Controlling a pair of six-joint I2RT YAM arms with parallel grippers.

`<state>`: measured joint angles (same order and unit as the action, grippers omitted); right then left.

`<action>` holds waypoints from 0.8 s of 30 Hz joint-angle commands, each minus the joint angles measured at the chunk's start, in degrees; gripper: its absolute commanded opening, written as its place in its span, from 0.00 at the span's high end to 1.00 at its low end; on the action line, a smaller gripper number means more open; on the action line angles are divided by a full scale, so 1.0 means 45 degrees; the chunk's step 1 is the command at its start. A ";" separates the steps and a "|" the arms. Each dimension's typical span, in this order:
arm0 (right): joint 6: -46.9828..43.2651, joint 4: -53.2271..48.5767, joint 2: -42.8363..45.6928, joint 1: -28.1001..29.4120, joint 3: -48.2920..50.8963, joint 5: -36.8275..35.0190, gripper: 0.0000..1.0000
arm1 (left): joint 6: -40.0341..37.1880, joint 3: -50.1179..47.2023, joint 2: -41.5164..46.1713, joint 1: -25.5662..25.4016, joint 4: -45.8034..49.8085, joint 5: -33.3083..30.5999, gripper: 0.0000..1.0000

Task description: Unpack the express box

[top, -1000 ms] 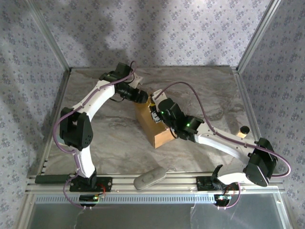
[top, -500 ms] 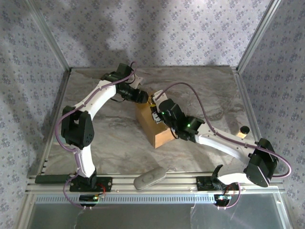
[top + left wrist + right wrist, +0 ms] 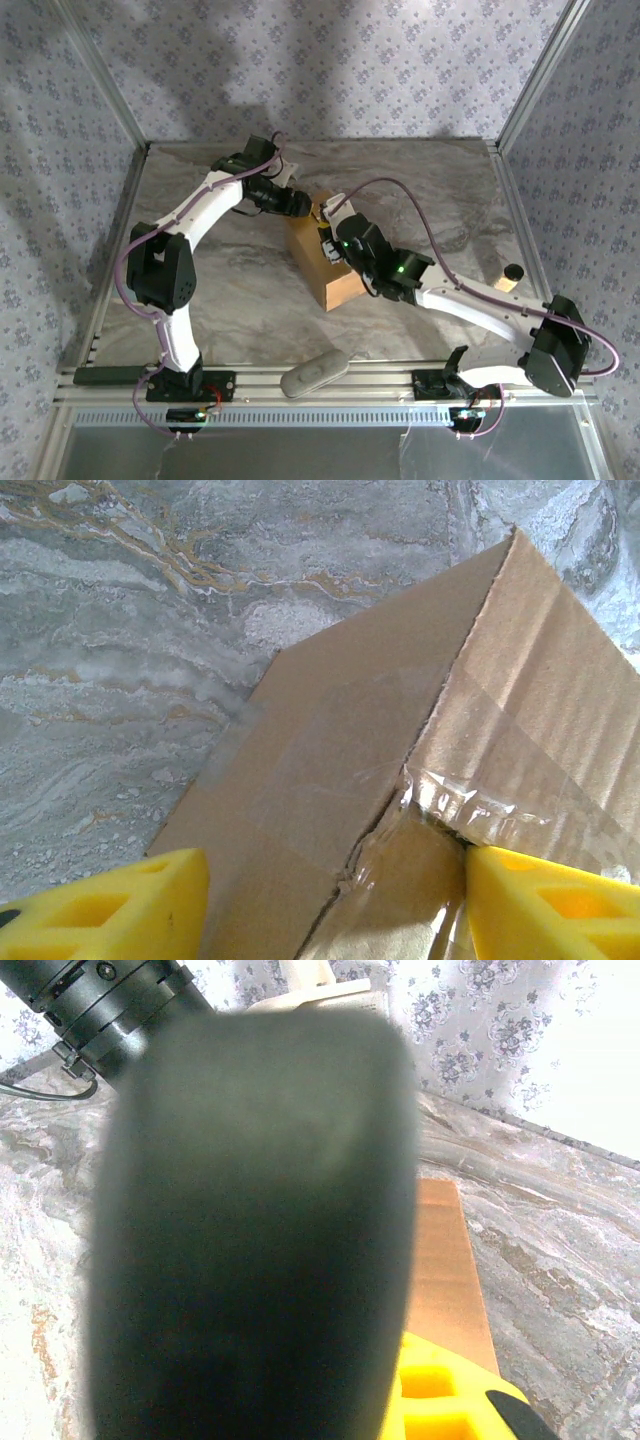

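The express box (image 3: pixel 335 285), a plain brown carton, stands mid-table. In the left wrist view its torn clear-tape seam (image 3: pixel 440 800) runs along a creased corner of the box (image 3: pixel 330 710). My left gripper (image 3: pixel 305 207) is at the box's far top end, open (image 3: pixel 335 920), a yellow finger (image 3: pixel 100 910) on each side of that corner. My right gripper (image 3: pixel 328 232) hovers over the box top. A blurred dark object (image 3: pixel 250 1230) sits against its one visible yellow finger (image 3: pixel 450 1395). A strip of the box (image 3: pixel 450 1260) shows beyond it.
A grey oblong item (image 3: pixel 315 372) lies on the front rail. A small beige piece with a black cap (image 3: pixel 510 275) sits at the table's right edge. Metal frame posts (image 3: pixel 110 95) and papered walls close in the marbled table (image 3: pixel 220 290).
My right arm has drawn back a little toward the near right, its gripper sliding along the box top. The left arm and the box have stayed put.
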<state>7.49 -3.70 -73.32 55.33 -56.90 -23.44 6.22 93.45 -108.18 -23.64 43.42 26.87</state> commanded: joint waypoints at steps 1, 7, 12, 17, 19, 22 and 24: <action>-0.0024 -0.0687 0.0590 0.0353 0.0081 -0.0172 1.00 | 0.0317 -0.0670 -0.0564 0.0307 0.0276 -0.2028 0.34; 0.0230 -0.0890 0.0575 0.0457 0.0248 -0.0229 1.00 | 0.0547 -0.0765 -0.0558 0.0428 0.0197 -0.2123 0.34; 0.0184 -0.1130 0.0772 0.0595 0.0209 -0.0430 1.00 | 0.0744 -0.0782 -0.0511 0.0564 0.0156 -0.2202 0.35; 0.0133 -0.1268 0.1164 0.0749 0.0184 -0.0589 1.00 | 0.0922 -0.0912 -0.0430 0.0663 0.0011 -0.2238 0.35; 0.0170 -0.1330 0.1195 0.0780 0.0220 -0.0606 1.00 | 0.0963 -0.0950 -0.0413 0.0683 -0.0019 -0.2261 0.35; 0.0296 -0.1389 0.1161 0.0790 0.0389 -0.0609 1.00 | 0.1040 -0.0957 -0.0432 0.0702 -0.0039 -0.2282 0.35; 0.0421 -0.1413 0.1161 0.0819 0.0496 -0.0591 1.00 | 0.1076 -0.0952 -0.0451 0.0702 -0.0059 -0.2343 0.35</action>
<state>7.77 -6.24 -70.15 57.76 -55.55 -25.87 9.15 91.64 -107.46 -22.87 41.80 27.66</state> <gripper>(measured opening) 0.159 0.652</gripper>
